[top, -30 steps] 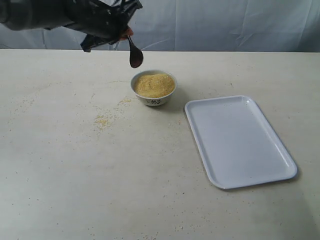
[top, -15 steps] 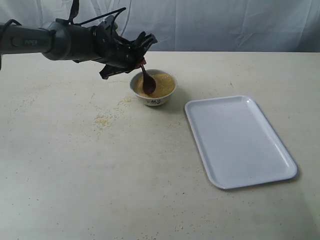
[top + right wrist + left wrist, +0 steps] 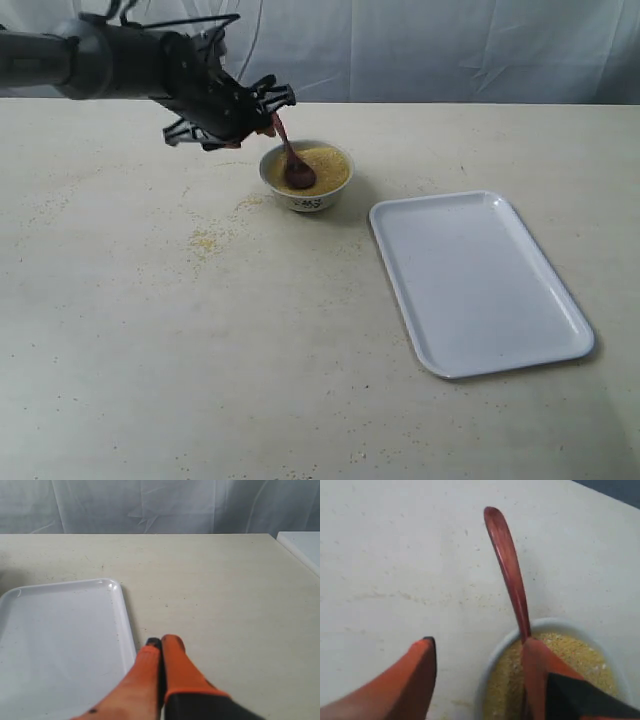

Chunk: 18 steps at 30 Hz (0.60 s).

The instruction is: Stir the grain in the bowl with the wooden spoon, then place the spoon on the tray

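- While the left gripper [image 3: 479, 642] is at the bowl [image 3: 330, 196], its two orange fingers [image 3: 415, 680] stand spread wide and clamp nothing. Half a second ago they were closed over the top of the wooden spoon [image 3: 297, 176].
- Left wrist view: the slim handle rises between the fingers, right beside one of them. I cannot tell whether it touches that finger. The other finger is well apart from it.
- Spoon position: the scoop rests in the grain [image 3: 322, 166] at the bowl's left side in the exterior view. The handle tilts up and left toward the gripper.
- One second ago the spoon hung in the air above the bowl, clear of the grain. Half a second ago the scoop was already down in it.
- Left arm: it has drawn slightly back toward the left of the exterior view since half a second ago.
- Bowl: it sits on the table [image 3: 300, 350], near the tray [image 3: 480, 285] but apart from it. Its position matches both earlier frames.
- Tray: it lies flat to the right of the bowl and has not moved. The spoon is in the bowl, not on the tray.
- Spilled grain [image 3: 205, 240]: a loose patch lies on the table left of the bowl, unchanged.
- Right gripper [image 3: 160, 645]: its orange fingers are pressed together with nothing between them, held well above the table.
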### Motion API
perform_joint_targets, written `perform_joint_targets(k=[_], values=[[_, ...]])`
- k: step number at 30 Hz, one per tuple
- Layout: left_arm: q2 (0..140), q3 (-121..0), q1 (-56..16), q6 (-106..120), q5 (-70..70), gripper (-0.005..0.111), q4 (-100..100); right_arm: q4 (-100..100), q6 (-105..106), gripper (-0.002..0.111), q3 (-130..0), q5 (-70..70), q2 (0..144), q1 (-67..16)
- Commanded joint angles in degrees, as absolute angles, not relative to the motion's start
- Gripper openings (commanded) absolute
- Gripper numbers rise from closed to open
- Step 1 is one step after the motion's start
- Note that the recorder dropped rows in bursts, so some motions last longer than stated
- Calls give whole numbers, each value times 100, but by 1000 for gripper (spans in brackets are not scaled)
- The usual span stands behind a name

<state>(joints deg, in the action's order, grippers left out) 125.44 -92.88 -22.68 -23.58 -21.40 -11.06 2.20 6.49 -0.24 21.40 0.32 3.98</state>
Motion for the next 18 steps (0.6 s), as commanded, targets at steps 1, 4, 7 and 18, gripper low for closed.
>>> perform_joint_targets(k=[1,4,7,18], values=[[11851,-9298,-2222,-1765,-2413,45,81,243,650,-1,0,2071,0,393],[11522,-9298,-2243,-1217,-2211,23,393,243,650,-1,0,2071,0,393],[11374,-9298,-2255,-263,-1873,0,382,243,650,-1,0,2071,0,393],[12475,-10852,-2254,3247,-3228,0,-1270,243,650,-1,0,2071,0,393]])
